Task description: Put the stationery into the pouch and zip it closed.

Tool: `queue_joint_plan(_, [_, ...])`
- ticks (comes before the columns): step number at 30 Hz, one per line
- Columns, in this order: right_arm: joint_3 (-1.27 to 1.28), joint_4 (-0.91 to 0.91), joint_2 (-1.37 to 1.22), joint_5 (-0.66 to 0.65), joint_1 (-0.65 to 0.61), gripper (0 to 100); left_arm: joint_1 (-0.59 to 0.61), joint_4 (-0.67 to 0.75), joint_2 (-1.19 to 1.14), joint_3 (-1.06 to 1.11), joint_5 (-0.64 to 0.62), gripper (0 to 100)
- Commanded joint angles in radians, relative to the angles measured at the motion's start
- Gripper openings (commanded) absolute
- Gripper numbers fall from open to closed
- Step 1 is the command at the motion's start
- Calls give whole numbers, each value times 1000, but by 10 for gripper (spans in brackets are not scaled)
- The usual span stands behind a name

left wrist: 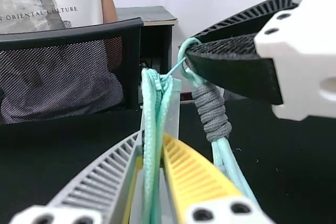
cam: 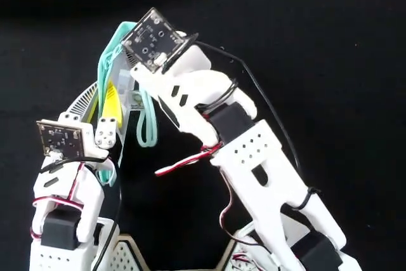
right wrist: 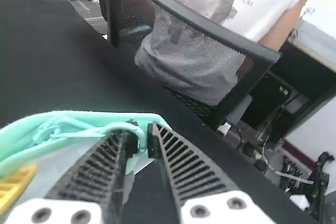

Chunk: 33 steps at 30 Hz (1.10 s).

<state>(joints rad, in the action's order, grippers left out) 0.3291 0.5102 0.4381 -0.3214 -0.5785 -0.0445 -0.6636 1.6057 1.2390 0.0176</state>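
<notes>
A translucent pouch edged in mint-green fabric [cam: 106,60] is seen in the high view at about ten o'clock from the middle of the black-covered table [cam: 330,61]. It is held upright, edge-on, between the two arms. Whether its lower edge rests on the cloth cannot be told.

The left gripper [left wrist: 152,138] is brought in from seven o'clock. Its pale grey ribbed finger [left wrist: 105,177] and yellow ribbed finger [left wrist: 194,177] are pressed against opposite faces of the pouch. The gap between them is taken up by the mint seam and the clear wall, so the pouch is clamped firmly.

The right gripper [right wrist: 142,130] is reached across from five o'clock to the pouch's top end, at about eleven o'clock in the high view. Its black ribbed fingers [right wrist: 178,166] are fully closed. A small mint-green ring [left wrist: 184,59] at the zip is pinched between their tips.

From this ring a grey knotted cord [left wrist: 212,114] is hung. Below it a mint-green cord loop [cam: 147,125] is draped down beside the pouch, toward six o'clock.

A black mesh chair [right wrist: 199,61] is seen beyond the table in the right wrist view.
</notes>
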Motion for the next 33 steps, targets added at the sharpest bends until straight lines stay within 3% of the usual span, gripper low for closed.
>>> queue_joint_plan(1, [-27,-3,-4,14,74,12,1,-49,-5,12,15,30])
queue_joint_plan(10, [-24,127,22,12,-38,12,10,-58,-5,-111,15,69])
queue_joint_plan(17, [-22,324,225,12,-173,12,2,-61,-5,-88,12,104])
queue_joint_plan(20, [-19,396,308,12,-203,12,-1,-132,-5,-104,11,106])
queue_joint_plan(33, [68,385,374,12,-229,12,-56,-258,210,-179,11,109])
